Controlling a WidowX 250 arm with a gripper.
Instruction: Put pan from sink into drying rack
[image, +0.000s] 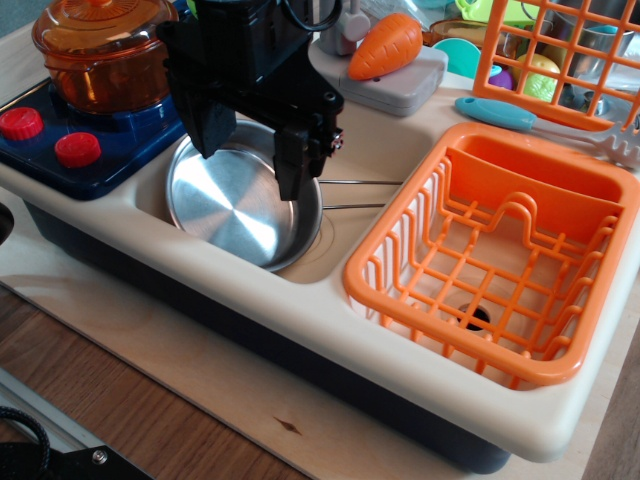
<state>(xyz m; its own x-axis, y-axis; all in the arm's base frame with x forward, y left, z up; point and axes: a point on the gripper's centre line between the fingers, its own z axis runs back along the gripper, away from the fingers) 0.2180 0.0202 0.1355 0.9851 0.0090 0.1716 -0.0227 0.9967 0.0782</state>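
The shiny steel pan lies tilted in the cream sink, filling most of the basin. Its thin wire loop handle points right toward the drying rack. The orange drying rack sits in the right basin, and nothing lies in it. My black gripper hangs over the pan's far rim. Its fingers are spread apart, both over the inside of the pan. They grip nothing.
An amber lidded pot stands on the blue stove with red knobs at the left. A toy carrot lies on a grey block behind the sink. A teal-handled spatula and a flat orange lattice panel are at the back right.
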